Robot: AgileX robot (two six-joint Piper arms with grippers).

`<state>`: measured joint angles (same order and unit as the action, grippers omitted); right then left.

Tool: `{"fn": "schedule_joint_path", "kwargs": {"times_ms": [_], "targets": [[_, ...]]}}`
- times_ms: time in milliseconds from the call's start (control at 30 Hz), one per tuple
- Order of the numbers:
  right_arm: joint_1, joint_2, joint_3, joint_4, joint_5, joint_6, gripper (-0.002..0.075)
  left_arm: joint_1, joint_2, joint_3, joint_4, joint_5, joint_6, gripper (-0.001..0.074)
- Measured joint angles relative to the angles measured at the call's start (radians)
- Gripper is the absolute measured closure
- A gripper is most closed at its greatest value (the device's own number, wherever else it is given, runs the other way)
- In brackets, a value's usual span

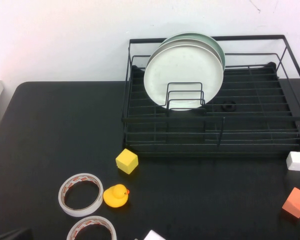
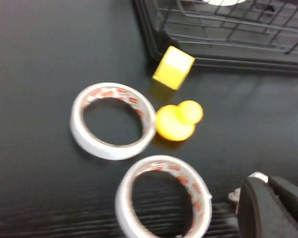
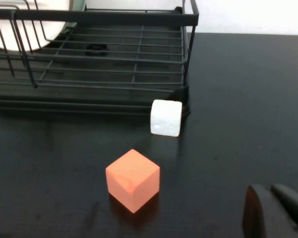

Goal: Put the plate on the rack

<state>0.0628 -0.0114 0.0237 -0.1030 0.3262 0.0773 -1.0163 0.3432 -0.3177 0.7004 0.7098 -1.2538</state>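
Two tape rolls [image 1: 80, 194] lie nearest on the black worktop [image 1: 40, 140], beside a yellow duck [image 1: 116, 195] and yellow cube [image 1: 126, 161]. Left end effector [image 2: 268, 208] hovers near them, closed and empty. Behind, plates stand upright in the rack [image 1: 215, 142]. Right end effector [image 3: 275, 210], closed and empty, hangs near an orange cube [image 3: 133, 179].

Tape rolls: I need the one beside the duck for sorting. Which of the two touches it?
The farther tape roll, nearer the rack: its rim meets the rubber duck. The other tape roll lies apart, at the table's near edge.
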Motion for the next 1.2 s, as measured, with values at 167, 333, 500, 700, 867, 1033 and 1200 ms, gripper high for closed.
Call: {"fn": "schedule_joint_path", "kwargs": {"times_ms": [167,333,500,700,867,1033,1200], "targets": [[0.0,0.0,0.0,0.0,0.0,0.0,0.0714,0.221,0.0,0.035,-0.146,-0.252,0.189,0.0736],[0.0,0.0,0.0,0.0,0.0,0.0,0.0714,0.547,-0.002,0.126,-0.383,-0.642,0.574,0.0736],[0.0,0.0,0.0,0.0,0.0,0.0,0.0714,0.806,-0.069,0.254,-0.444,-0.929,0.659,0.0736],[0.0,0.0,0.0,0.0,0.0,0.0,0.0714,0.977,-0.229,0.337,-0.575,-0.848,0.713,0.0736],[0.0,0.0,0.0,0.0,0.0,0.0,0.0714,1.039,-0.338,0.338,-0.611,-0.616,0.811,0.0736],[0.0,0.0,0.0,0.0,0.0,0.0,0.0714,1.053,-0.352,0.338,-0.641,-0.496,0.879,0.0736],[0.0,0.0,0.0,0.001,0.001,0.0,0.0714,1.049,-0.352,0.338,-0.682,-0.439,0.893,0.0736]]}}
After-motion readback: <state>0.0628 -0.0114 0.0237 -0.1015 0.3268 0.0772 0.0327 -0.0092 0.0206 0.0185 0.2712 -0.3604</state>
